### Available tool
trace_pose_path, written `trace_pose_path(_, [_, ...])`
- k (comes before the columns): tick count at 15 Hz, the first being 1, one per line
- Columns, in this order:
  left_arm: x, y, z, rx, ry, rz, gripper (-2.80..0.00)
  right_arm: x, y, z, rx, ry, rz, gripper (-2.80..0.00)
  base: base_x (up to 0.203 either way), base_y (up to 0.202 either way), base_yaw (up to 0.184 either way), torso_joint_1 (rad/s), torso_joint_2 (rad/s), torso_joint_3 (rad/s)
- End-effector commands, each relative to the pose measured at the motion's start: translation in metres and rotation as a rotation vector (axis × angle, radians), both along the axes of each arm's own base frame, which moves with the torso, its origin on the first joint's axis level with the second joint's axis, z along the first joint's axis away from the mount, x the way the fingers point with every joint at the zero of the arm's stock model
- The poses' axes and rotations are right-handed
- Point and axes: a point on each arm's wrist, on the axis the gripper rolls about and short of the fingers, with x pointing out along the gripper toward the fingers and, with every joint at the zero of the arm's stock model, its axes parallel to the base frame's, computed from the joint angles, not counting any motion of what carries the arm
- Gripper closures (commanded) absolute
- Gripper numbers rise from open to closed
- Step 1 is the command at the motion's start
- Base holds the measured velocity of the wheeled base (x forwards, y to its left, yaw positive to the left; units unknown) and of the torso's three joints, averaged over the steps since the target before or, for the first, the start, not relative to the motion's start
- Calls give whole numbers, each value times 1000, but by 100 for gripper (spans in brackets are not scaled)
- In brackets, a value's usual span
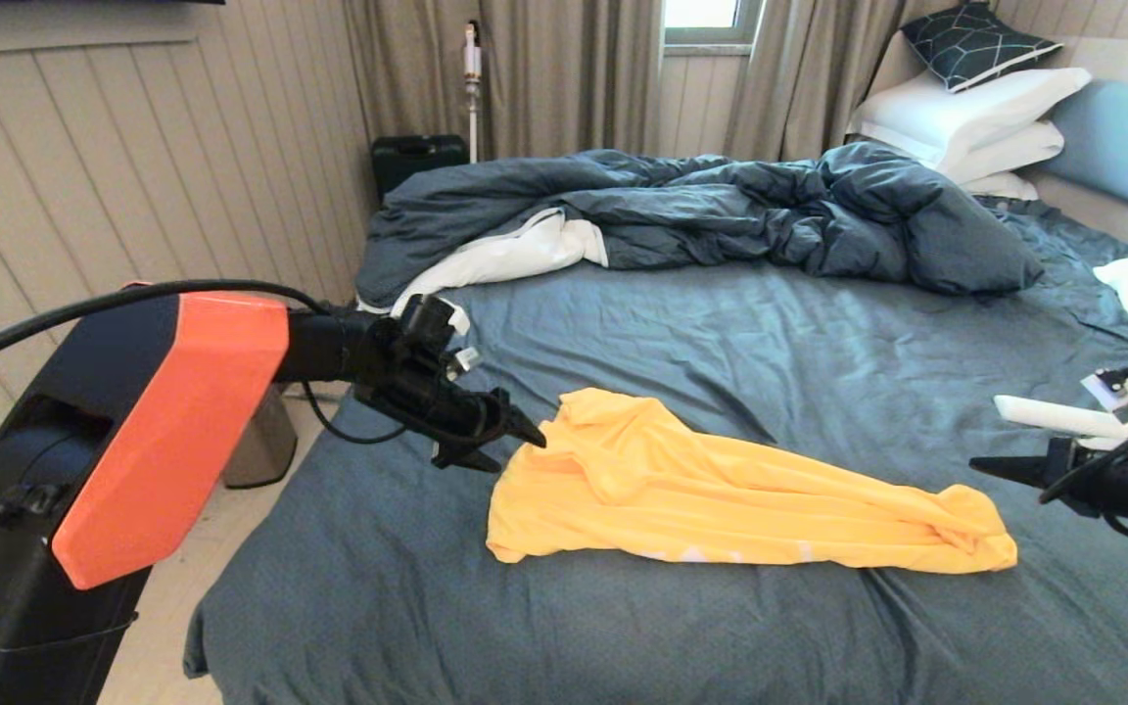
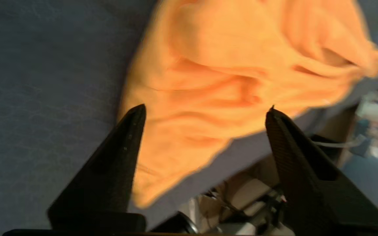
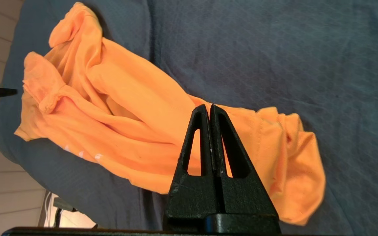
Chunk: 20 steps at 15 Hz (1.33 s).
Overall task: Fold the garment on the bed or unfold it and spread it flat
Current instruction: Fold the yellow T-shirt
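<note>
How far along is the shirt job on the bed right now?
Nothing looks done: the shirt lies bunched in a long rumpled strip on the bed. In hand: the open left tool sits at its left end. The right tool is shut, holding nothing. Spreading or folding remains.

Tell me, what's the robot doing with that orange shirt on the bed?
The garment lies bunched in a long rumpled strip on the bed; it isn't spread flat or folded yet. The left end effector hovers open at one end of it, holding nothing. The right end effector waits shut, off the other end. Neither grips the shirt.
</note>
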Motion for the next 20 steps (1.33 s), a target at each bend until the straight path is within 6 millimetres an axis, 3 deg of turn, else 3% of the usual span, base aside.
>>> trace_pose_path(1, [0,-5,-11,21,20,1,-280,1,-1,-1,2,-2,3,0,0,0,0,0,0,0])
trace_pose_path(7, [-12,-20,-23,188,-18,45,-280,-3,-9,3,1,-13,-20,0,0,0,0,0,0,0])
trace_pose_path(11, [-9,-32,-38,287,-78,99,-280,-5,-12,5,1,-20,-29,0,0,0,0,0,0,0])
trace_pose_path(16, [-19,-47,-29,271,-90,69,-280,-3,-14,4,-1,-20,-29,0,0,0,0,0,0,0])
trace_pose_path(17, [-20,-49,-30,271,-88,64,0,-4,-15,4,-2,-20,-33,0,0,0,0,0,0,0])
trace_pose_path(20, [-28,-58,-31,264,-67,31,0,-4,-18,5,-4,-25,-40,0,0,0,0,0,0,0])
